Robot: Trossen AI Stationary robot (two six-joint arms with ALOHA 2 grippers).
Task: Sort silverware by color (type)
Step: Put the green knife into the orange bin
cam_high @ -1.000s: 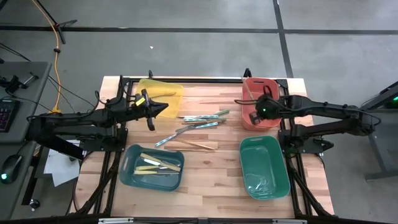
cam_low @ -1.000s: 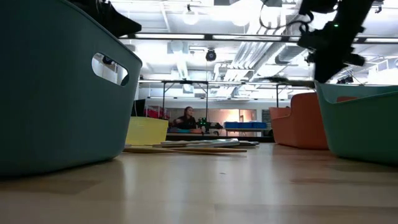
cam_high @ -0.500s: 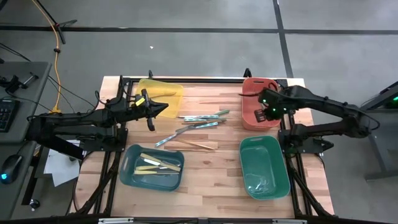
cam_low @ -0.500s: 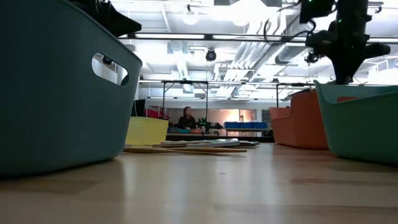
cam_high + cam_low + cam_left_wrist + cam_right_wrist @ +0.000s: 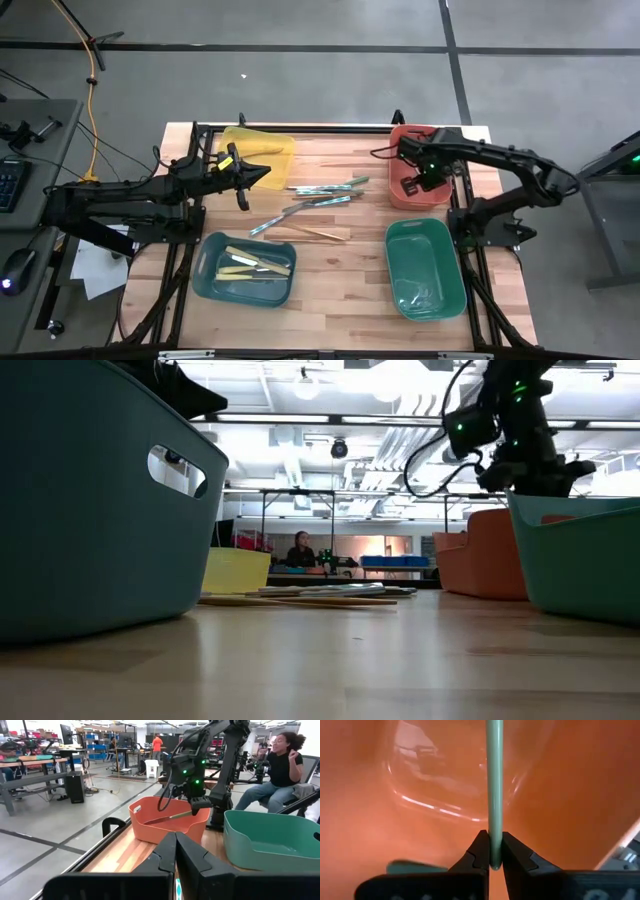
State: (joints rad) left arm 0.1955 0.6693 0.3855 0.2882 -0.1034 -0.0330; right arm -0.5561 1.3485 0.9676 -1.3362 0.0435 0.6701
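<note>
Right gripper (image 5: 490, 865) over the orange bin (image 5: 404, 190), jaws clamped on 1 thin teal utensil (image 5: 494, 785)'s end — light, stiff, likely slippery; left gripper (image 5: 262, 172) closed, empty.

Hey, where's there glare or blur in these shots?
Right wrist view: bright reflections streak the glossy orange bin behind the sharp pale-green utensil. Low view: the near teal bin looms soft; ceiling lights blow out. High view: evenly lit.
</note>
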